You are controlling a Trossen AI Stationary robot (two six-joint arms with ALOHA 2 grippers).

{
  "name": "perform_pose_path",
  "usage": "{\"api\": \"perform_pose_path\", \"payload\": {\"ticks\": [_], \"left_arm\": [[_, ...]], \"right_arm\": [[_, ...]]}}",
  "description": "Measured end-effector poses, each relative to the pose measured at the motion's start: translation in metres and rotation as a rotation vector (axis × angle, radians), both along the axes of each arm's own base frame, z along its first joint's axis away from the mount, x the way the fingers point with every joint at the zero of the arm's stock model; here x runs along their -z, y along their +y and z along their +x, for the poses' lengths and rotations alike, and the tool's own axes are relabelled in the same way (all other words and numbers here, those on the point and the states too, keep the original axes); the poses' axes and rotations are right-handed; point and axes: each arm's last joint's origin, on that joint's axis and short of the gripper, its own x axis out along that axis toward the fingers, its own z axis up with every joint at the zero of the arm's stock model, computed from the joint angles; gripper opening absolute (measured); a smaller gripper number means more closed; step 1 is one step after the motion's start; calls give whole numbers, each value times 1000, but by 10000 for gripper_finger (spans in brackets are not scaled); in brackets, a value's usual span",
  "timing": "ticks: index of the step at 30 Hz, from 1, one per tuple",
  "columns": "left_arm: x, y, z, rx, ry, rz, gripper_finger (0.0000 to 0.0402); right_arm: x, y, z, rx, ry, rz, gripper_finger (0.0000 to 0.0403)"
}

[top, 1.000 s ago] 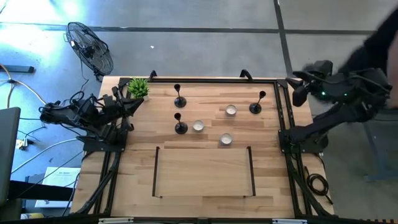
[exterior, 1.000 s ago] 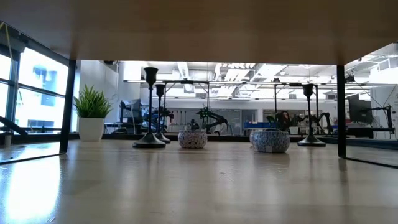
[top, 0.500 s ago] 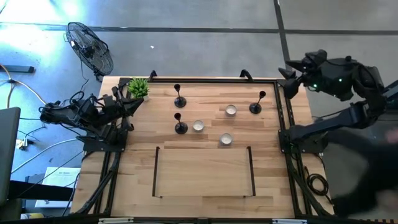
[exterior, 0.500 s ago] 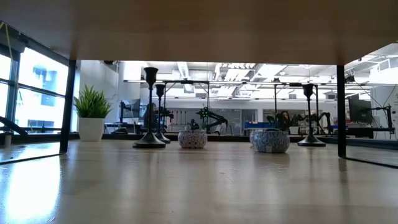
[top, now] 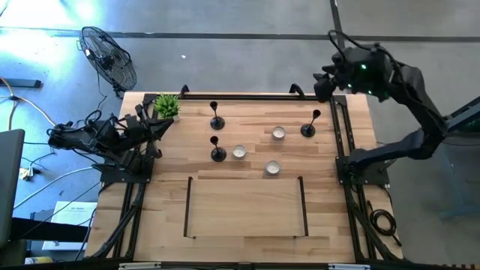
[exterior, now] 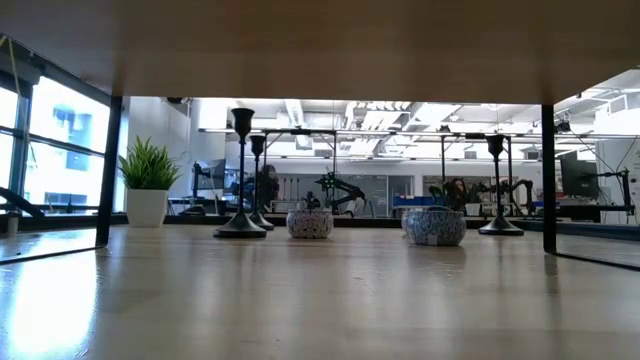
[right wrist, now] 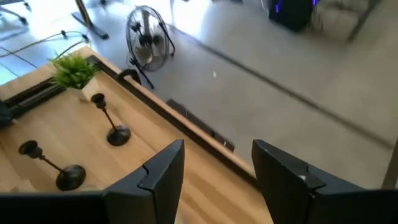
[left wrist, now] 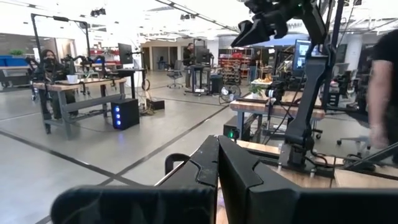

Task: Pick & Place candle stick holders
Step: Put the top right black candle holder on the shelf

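Three black candlestick holders stand upright on their round bases on the wooden table: one at the far middle (top: pixel 217 117), one nearer (top: pixel 217 148), one at the far right (top: pixel 310 124). In the low view they show as two close together on the left (exterior: pixel 241 175) and one on the right (exterior: pixel 497 187). My right gripper (top: pixel 324 81) is open and empty, high above the table's far right corner; its wrist view shows its fingers apart (right wrist: pixel 214 165) and two holders (right wrist: pixel 109 122) (right wrist: pixel 55 166). My left gripper (left wrist: pixel 217 165) is shut, held high over the table's left edge (top: pixel 154 127).
Three small candle bowls (top: pixel 278 133) (top: pixel 239 151) (top: pixel 271 167) sit among the holders. A green potted plant (top: pixel 166 106) stands at the far left corner. A raised wooden shelf with black side legs stands at the near middle of the table. A fan (top: pixel 109 56) stands beyond the table's far left corner.
My right gripper has swung from beyond the table's right edge toward the far edge and leftward, and now hangs over the far right corner. A person who was beside the right arm has left the high view. The holders have not moved.
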Motion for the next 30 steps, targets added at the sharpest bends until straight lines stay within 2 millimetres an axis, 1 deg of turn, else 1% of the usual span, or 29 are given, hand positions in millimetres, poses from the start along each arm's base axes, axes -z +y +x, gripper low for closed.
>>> {"api": "perform_pose_path", "payload": {"ticks": [5, 8, 10, 13, 18, 22, 25, 30], "left_arm": [[4, 0, 1, 8, 41, 6, 1], [6, -1, 1, 13, 50, -6, 1], [6, -1, 1, 13, 58, -5, 1], [6, 0, 1, 12, 58, -5, 1], [6, 0, 1, 10, 57, -6, 1], [6, 0, 1, 10, 58, -5, 1], [6, 0, 1, 9, 59, -5, 1], [7, 0, 1, 10, 59, -6, 1]], "right_arm": [[17, -20, 0, 106, 129, 99, 184], [27, -28, -3, 192, 197, 182, 184], [33, -32, -4, 217, 239, 241, 184], [40, -37, -1, 221, 277, 302, 184], [48, -41, 7, 170, 298, 391, 184], [59, -47, 16, 159, 340, 426, 184], [73, -54, 19, 176, 386, 464, 184], [105, -66, 14, 238, 507, 523, 184]]}}
